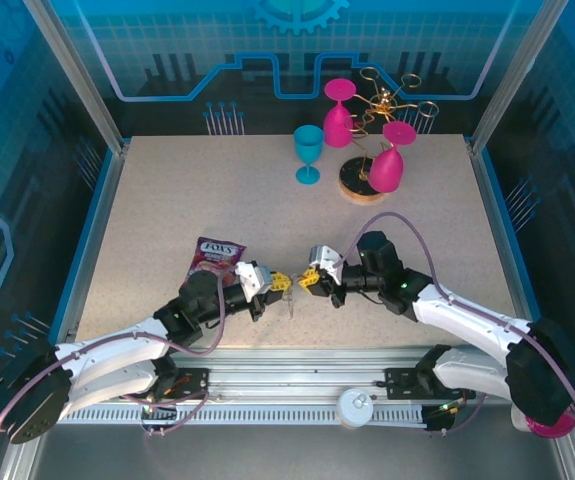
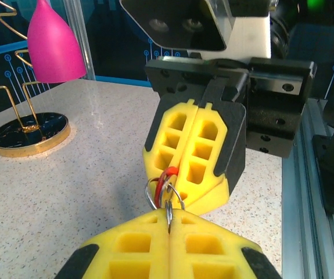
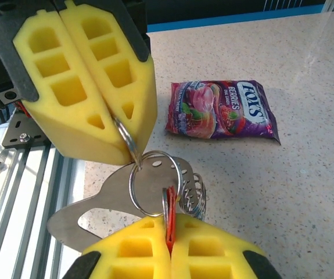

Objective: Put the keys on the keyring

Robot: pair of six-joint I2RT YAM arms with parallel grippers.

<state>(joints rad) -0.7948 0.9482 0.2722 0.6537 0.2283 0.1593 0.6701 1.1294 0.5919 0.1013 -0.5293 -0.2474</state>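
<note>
Just toward 6 o'clock from the middle of the table [image 1: 167,200], the two grippers meet tip to tip. The left gripper [image 3: 111,110] is clenched on one silver wire ring of the keyring [image 3: 97,200], whose grey loop hangs at 6 o'clock under the pads. The right gripper [image 3: 169,247] is clamped tight on the red tag of the keys [image 3: 170,224], right against a large wire ring. From above, a purple snack packet [image 3: 222,110] lies at 10 o'clock from the left gripper, and a glass rack [image 1: 362,185] stands well apart at 1 o'clock.
</note>
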